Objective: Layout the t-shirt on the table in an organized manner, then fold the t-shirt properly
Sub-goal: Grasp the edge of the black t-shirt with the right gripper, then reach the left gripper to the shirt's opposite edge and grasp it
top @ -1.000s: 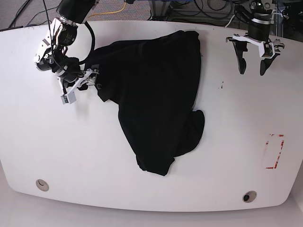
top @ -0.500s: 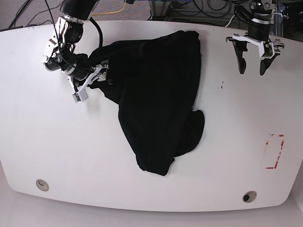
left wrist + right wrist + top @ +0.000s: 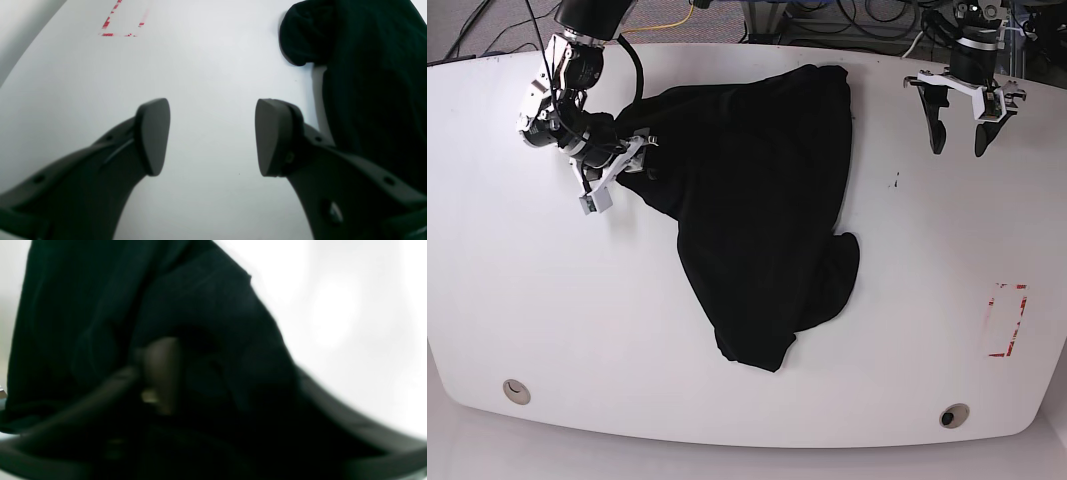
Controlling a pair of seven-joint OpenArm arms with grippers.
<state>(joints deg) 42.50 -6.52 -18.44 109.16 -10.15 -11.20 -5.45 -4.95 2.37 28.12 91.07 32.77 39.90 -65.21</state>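
Presently the t-shirt [image 3: 762,210] lies crumpled on the counter [image 3: 577,320]; right gripper [image 3: 632,160] jaws straddle its left edge, grip unclear; left gripper [image 3: 960,140] jaws wide, empty.

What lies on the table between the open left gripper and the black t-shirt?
Only bare white table. The base view shows nothing between the left gripper and the t-shirt; the left wrist view agrees.

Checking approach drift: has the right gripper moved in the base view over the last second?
Yes. The right gripper moved toward the t-shirt, away from the table's near-left edge, reaching the cloth's edge.
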